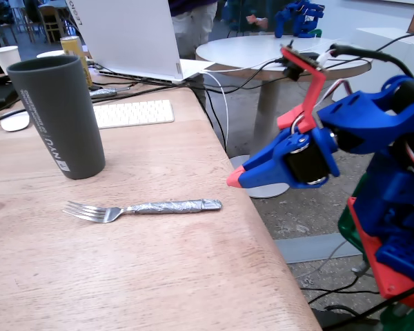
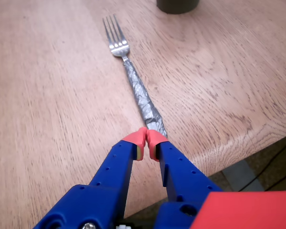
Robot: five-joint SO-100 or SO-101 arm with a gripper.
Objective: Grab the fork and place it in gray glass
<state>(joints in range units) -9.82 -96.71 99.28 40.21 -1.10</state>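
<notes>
The fork (image 1: 145,207) lies flat on the wooden table, tines to the left, foil-wrapped handle to the right. In the wrist view the fork (image 2: 133,81) runs away from me, tines far. The gray glass (image 1: 57,116) stands upright behind the fork at the left; only its base (image 2: 177,5) shows in the wrist view. My blue gripper (image 1: 234,181) with red tips hovers off the table's right edge, above and right of the handle end. In the wrist view the gripper (image 2: 147,143) is shut and empty, its tips just over the handle's near end.
A white keyboard (image 1: 132,113), a laptop (image 1: 127,34), a yellow can (image 1: 76,56), a white paper cup (image 1: 5,58) and cables lie at the back of the table. A round white table (image 1: 276,52) stands behind. The table's right edge (image 1: 262,227) runs under the gripper.
</notes>
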